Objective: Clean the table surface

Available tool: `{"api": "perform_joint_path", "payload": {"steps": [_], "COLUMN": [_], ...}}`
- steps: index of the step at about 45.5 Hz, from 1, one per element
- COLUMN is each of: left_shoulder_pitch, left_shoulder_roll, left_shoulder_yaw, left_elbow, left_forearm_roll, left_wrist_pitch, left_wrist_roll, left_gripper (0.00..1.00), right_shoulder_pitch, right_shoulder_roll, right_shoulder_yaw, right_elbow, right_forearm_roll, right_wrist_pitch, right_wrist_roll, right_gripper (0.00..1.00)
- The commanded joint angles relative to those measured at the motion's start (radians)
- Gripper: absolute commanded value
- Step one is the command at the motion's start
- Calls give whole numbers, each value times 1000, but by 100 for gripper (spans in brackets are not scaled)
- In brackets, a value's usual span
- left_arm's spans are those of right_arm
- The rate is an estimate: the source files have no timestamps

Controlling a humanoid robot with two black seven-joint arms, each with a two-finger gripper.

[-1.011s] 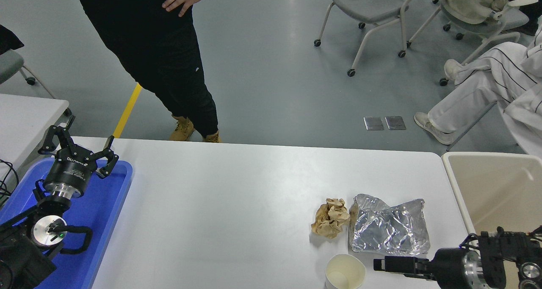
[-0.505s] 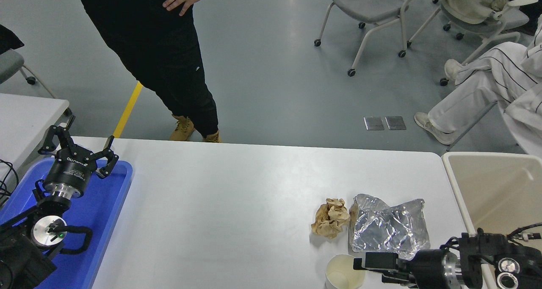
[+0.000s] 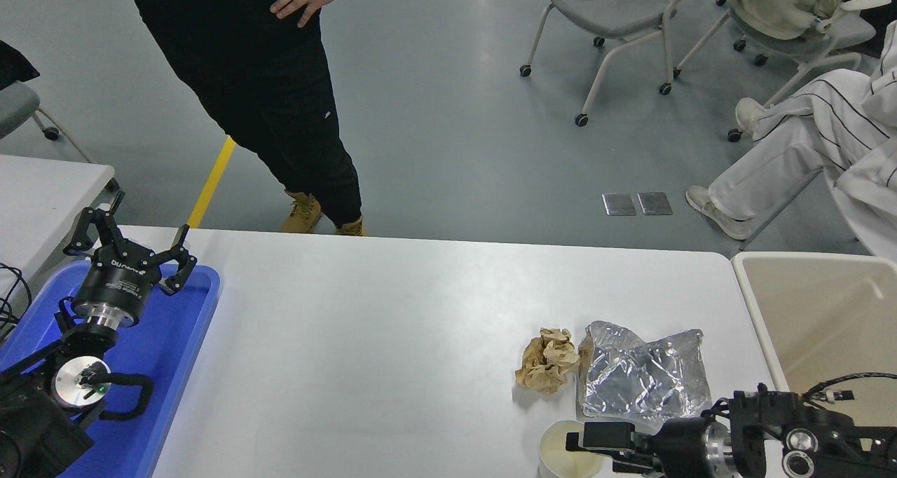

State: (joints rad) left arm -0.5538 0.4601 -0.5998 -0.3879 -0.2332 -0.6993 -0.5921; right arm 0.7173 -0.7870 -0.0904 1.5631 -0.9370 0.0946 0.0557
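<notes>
The white table surface (image 3: 392, 338) carries a crumpled brown paper ball (image 3: 548, 360), a crumpled clear plastic bag (image 3: 641, 376) just right of it, and a cream paper cup (image 3: 560, 453) upright at the front edge. My right gripper (image 3: 590, 448) comes in low from the right, open, with its upper finger (image 3: 596, 437) over the cup's right rim. I cannot tell whether it touches the cup. My left gripper (image 3: 129, 243) is parked open above the blue tray (image 3: 175, 338) at the lower left.
A beige bin (image 3: 820, 310) stands off the table's right end. A person in black stands at the far side (image 3: 280, 113); another in white sits at the upper right (image 3: 827, 134). A smaller white table (image 3: 42, 190) is at the left, chairs (image 3: 617, 8) behind.
My right gripper has moved left along the front edge, from right of the cup to over its right rim. The left arm and the litter have not moved.
</notes>
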Motion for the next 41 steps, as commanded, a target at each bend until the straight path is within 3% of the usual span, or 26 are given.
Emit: {"api": "perform_joint_path", "payload": {"steps": [1, 16, 20, 29, 31, 34, 41], "left_shoulder_pitch": [0, 0, 0, 0, 0, 0, 0], "left_shoulder_roll": [0, 0, 0, 0, 0, 0, 0], "left_shoulder_yaw": [0, 0, 0, 0, 0, 0, 0], "left_elbow": [0, 1, 0, 0, 0, 0, 0], "left_forearm_roll": [0, 0, 0, 0, 0, 0, 0], "left_wrist_pitch": [0, 1, 0, 0, 1, 0, 0], "left_wrist_roll": [0, 0, 0, 0, 0, 0, 0], "left_gripper": [100, 100, 100, 100, 100, 100, 100], "right_shoulder_pitch": [-13, -18, -16, -10, -7, -6, -1], "right_shoulder_roll": [32, 104, 114, 114, 112, 109, 101], "right_shoulder_yaw": [-3, -5, -8, -8, -8, -8, -6], "right_elbow": [-28, -106, -126, -144, -143, -143, -135], "right_forearm_roll": [-54, -57, -71, -103, -103, -102, -97], "right_wrist_pitch": [-3, -4, -6, -6, -6, 0, 8], "right_wrist_roll": [3, 1, 0, -5, -8, -22, -27], "right_gripper": [94, 85, 76, 38, 26, 0, 0]}}
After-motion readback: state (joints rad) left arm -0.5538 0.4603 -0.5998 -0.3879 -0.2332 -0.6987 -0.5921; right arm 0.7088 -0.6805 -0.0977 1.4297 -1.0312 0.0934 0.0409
